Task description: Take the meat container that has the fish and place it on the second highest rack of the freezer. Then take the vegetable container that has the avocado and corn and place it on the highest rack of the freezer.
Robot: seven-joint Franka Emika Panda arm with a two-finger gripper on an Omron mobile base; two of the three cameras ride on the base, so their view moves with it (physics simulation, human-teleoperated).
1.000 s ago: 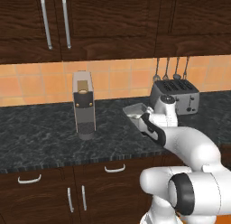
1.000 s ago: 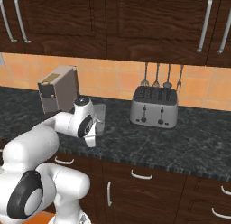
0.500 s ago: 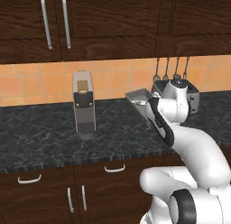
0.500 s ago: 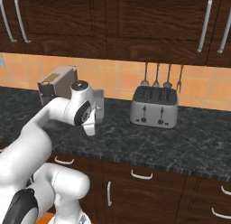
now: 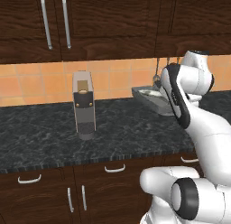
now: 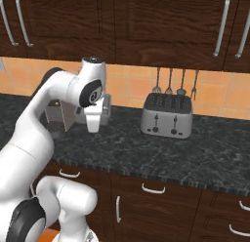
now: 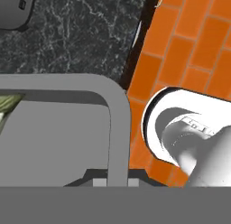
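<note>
The meat container [image 5: 150, 96], a shallow grey tray, hangs tilted above the black counter, in front of the orange tiled wall. My gripper [image 7: 118, 181] is shut on the tray's rim [image 7: 118, 128] at one rounded corner. A bit of the green fish [image 7: 6, 106] shows inside the tray at the left edge of the hand view. In the right base view the hand and the tray [image 6: 95, 115] sit just below my raised white wrist. My forearm covers the tray's right end in the left base view.
A grey coffee machine [image 5: 84, 105] stands on the counter left of the tray. A silver toaster [image 6: 166, 116] sits to the right, with utensils [image 6: 176, 82] hanging above it. Dark wooden cabinets [image 5: 90, 20] hang overhead.
My arm has risen and carried the tray up from near the counter to the height of the tiled wall. The coffee machine and toaster have not moved.
</note>
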